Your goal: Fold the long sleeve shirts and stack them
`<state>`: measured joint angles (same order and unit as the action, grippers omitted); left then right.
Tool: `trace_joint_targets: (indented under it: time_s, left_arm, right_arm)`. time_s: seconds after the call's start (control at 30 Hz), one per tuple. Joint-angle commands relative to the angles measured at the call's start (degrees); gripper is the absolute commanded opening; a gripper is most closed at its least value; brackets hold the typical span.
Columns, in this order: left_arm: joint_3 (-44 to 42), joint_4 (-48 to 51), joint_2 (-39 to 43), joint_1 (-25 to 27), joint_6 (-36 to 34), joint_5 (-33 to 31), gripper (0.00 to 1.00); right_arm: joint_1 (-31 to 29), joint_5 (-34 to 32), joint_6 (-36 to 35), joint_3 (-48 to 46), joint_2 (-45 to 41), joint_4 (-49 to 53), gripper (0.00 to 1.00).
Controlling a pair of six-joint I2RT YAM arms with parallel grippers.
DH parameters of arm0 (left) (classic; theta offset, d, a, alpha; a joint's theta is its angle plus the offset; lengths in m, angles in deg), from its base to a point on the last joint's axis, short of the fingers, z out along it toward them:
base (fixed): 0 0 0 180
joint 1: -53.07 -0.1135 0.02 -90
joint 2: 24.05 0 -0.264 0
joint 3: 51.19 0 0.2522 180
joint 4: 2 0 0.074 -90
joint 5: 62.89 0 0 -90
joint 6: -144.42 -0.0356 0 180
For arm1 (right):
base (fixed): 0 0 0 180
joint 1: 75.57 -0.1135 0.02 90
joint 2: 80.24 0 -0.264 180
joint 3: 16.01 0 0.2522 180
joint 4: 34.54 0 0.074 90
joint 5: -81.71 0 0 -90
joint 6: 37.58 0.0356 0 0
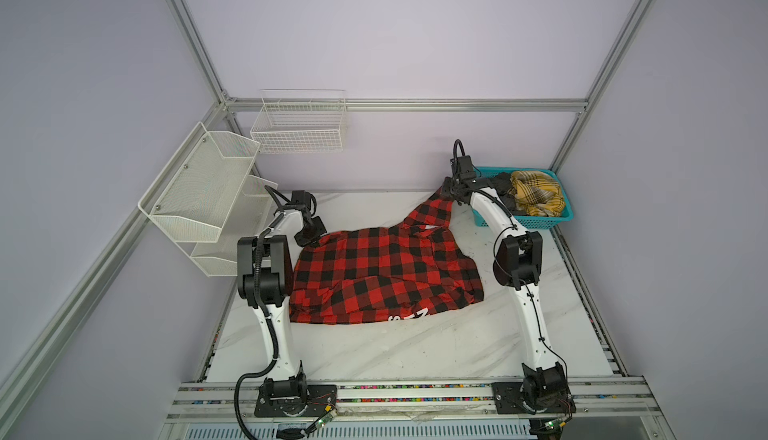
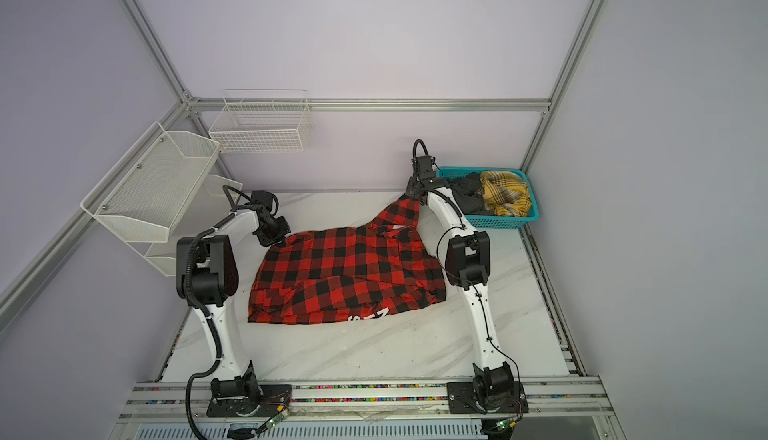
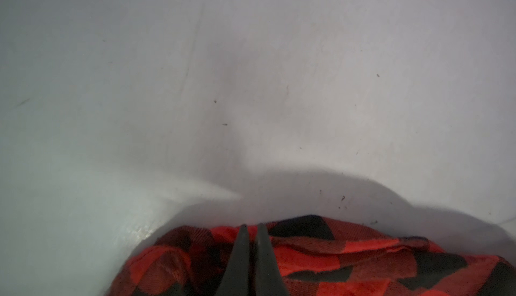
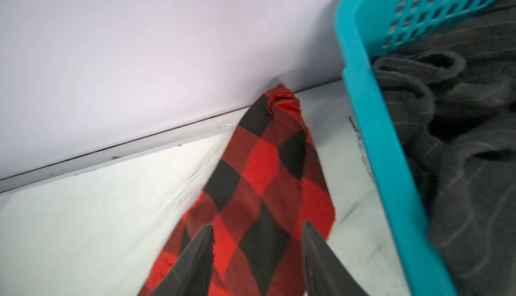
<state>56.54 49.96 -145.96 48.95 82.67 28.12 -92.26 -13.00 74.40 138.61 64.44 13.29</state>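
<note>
The red-and-black check shirt (image 1: 386,272) (image 2: 349,276) lies spread and rumpled on the white table, with white letters (image 1: 409,316) showing at its near edge. My left gripper (image 1: 308,238) (image 2: 272,236) (image 3: 251,226) is shut on the shirt's far left corner (image 3: 335,252). One sleeve (image 4: 265,174) stretches toward the back wall. Above it my right gripper (image 1: 448,193) (image 2: 411,191) (image 4: 257,227) is open, jaws apart, holding nothing. A yellow plaid shirt (image 1: 536,197) (image 2: 505,193) and a dark grey shirt (image 1: 503,184) (image 4: 460,141) lie bunched in the teal basket.
The teal basket (image 1: 540,221) (image 2: 498,221) (image 4: 363,85) stands at the back right, close beside the right gripper. A white wire basket (image 1: 299,126) hangs on the back wall. White mesh shelves (image 1: 199,193) hang on the left wall. The sleeve's cuff reaches the back wall.
</note>
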Motion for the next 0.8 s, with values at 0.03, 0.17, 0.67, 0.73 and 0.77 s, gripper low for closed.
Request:
trace_joint_targets:
  time_s: [0.03, 0.17, 0.67, 0.73, 0.77]
  left_arm:
    - [-1.7, -1.3, 3.1, -0.4, -0.7, -1.0, 0.00]
    - [-1.1, -1.4, 2.5, -0.4, 0.0, -0.4, 0.00]
    - [-1.3, -1.5, 1.7, -0.4, -0.2, 0.0, 0.00]
    - [-0.9, -1.5, 1.5, -0.4, -0.2, 0.0, 0.00]
    - [-0.8, -1.5, 1.4, -0.4, -0.3, 0.0, 0.00]
  right_arm:
    - [-0.8, 0.3, 1.2, -6.2, -3.2, 3.4, 0.56]
    - [-0.8, -0.3, 2.7, -18.3, -9.3, 4.1, 0.59]
    - [-2.0, 6.1, 0.8, -21.7, -9.9, 6.0, 0.25]
    - [-2.0, 4.4, 0.4, -16.9, -7.0, 9.1, 0.45]
    - [-2.0, 2.8, 0.4, -13.7, -4.8, 11.4, 0.49]
